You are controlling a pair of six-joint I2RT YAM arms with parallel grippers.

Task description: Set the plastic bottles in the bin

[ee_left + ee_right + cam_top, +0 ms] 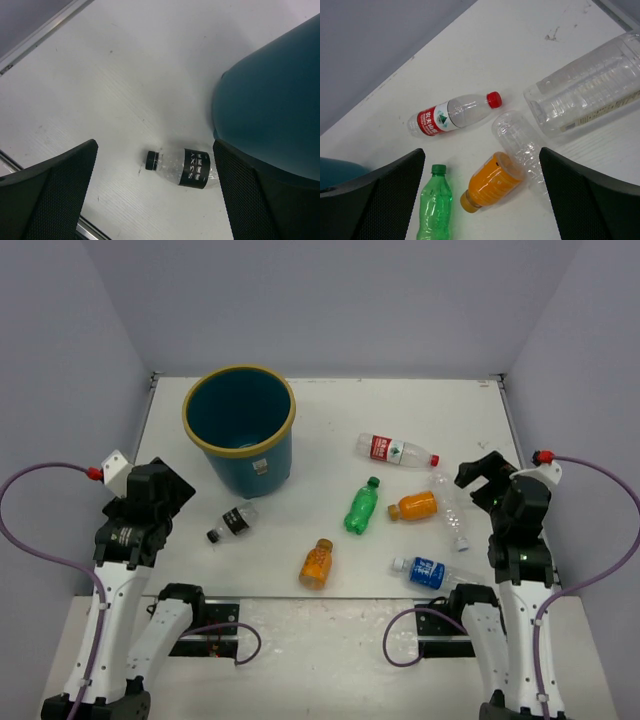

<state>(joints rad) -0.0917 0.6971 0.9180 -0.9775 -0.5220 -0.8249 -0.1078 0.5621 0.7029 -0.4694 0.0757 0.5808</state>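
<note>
The teal bin [268, 468] with a yellow rim stands upright at the back left. A black-label clear bottle [232, 523] lies in front of it. An orange bottle [316, 563], a green one [362, 505], a second orange one [413, 506], a red-label one [396, 450], a plain clear one [450, 508] and a blue-label one [428, 572] lie to the right. My left gripper [165, 490] is open above the black-label bottle [182, 167], beside the bin wall [270, 100]. My right gripper [480, 475] is open and empty above the orange bottle [490, 182].
The right wrist view also shows the green bottle [434, 205], the red-label bottle [450, 114], the plain clear bottle [520, 142] touching the orange one, and another ribbed clear bottle [590, 90] at the upper right. Grey walls enclose the white table [330, 405].
</note>
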